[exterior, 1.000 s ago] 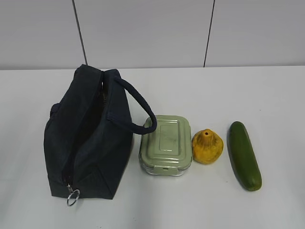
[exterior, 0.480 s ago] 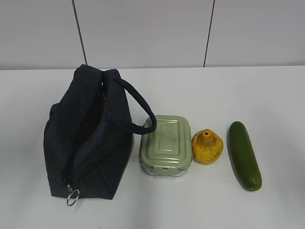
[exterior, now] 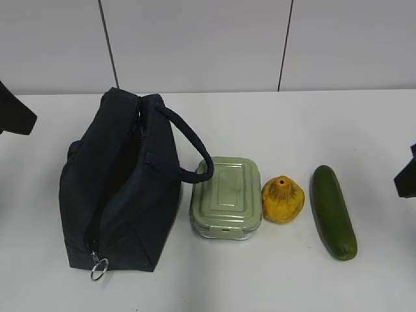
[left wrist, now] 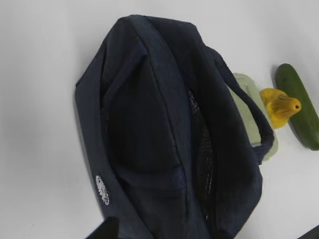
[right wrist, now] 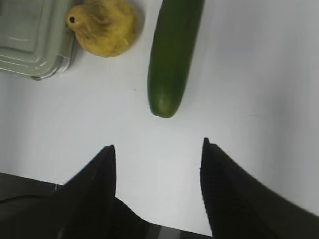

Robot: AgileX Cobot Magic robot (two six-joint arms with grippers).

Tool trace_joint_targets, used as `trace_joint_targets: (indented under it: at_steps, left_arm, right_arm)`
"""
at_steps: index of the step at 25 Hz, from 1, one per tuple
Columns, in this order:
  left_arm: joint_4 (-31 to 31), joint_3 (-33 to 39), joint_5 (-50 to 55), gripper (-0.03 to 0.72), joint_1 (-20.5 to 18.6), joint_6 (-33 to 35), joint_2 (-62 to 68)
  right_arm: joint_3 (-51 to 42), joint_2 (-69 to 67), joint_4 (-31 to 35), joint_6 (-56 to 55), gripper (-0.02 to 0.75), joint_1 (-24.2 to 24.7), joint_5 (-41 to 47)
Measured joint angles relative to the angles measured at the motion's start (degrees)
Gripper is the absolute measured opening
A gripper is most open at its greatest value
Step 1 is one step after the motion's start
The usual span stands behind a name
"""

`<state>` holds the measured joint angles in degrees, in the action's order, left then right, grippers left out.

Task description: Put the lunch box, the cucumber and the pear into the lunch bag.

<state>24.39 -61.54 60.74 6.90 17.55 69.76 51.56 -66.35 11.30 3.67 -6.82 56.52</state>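
Note:
The dark navy lunch bag (exterior: 120, 188) lies on the white table at the left with its zipper open and its ring pull (exterior: 99, 268) at the front. The pale green lunch box (exterior: 227, 197), the yellow-orange pear (exterior: 283, 199) and the dark green cucumber (exterior: 333, 211) sit in a row to its right. My left gripper (left wrist: 209, 231) hangs above the bag (left wrist: 164, 144), open, with only its fingertips (left wrist: 105, 229) showing. My right gripper (right wrist: 157, 147) is open and empty above bare table, just short of the cucumber's near end (right wrist: 172, 55). The pear (right wrist: 104, 27) and lunch box (right wrist: 32, 40) lie beyond it to the left.
A dark part of my left arm (exterior: 14, 110) shows at the exterior view's left edge and a part of my right arm (exterior: 407, 177) at its right edge. A grey panelled wall (exterior: 208, 45) stands behind the table. The bag's looped handle (exterior: 192, 153) rests against the lunch box.
Dark parts of both arms have come into the exterior view at its left and right edges. The bag, lunch box, pear and cucumber have not moved.

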Motion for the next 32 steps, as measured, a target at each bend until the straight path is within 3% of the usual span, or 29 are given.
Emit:
trace_joint_targets:
  at_steps: [8,15,32]
  left_arm:
    - [-2.52,-0.31,-3.76,0.341,6.22,0.26,4.55]
    - [-3.41,-0.31,-6.20,0.342,6.80,0.26,5.54]
    - [-5.51,-0.35,-7.30,0.343,6.80,0.26,7.28]
  right_arm:
    - [2.09,-9.10,1.90,1.68,0.428,0.00,-0.38]
    - [2.11,-14.43,5.37,5.78,0.640,0.00,-3.65]
    - [2.21,-28.61,6.64,6.62,0.645,0.00,-12.54]
